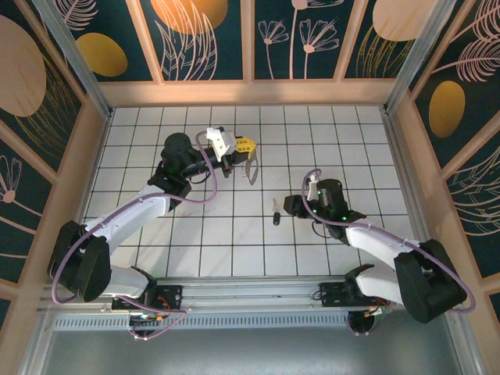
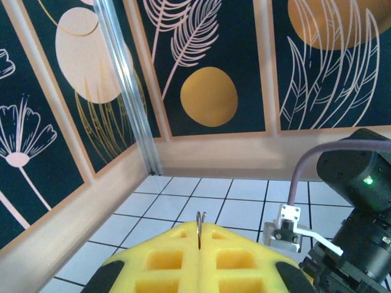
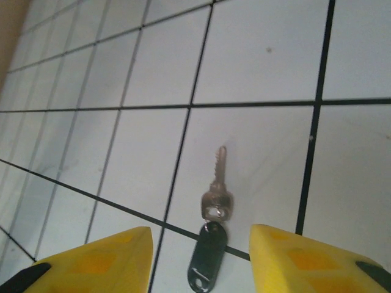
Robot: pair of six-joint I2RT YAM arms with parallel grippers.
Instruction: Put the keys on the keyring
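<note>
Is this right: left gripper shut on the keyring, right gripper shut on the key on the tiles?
Not quite. The right gripper is open, its yellow fingers either side of the key, which lies free on the tiles; the right wrist view shows it. The left gripper is shut on the keyring.

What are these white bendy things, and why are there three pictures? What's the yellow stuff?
Those are two robot arms, fixed at the edge of a tiled table. One picture looks down from above. The other two come from little cameras on each arm's wrist. The yellow parts are each arm's gripper, like two fingers for pinching.

The left gripper is squeezed shut on a thin metal keyring, which pokes up between its yellow fingers. From above, the keyring hangs beside that gripper.

The right gripper is open. Between its fingers on the table lies a small silver key with a dark tag touching it. From above they look like a tiny dark spot.
</note>
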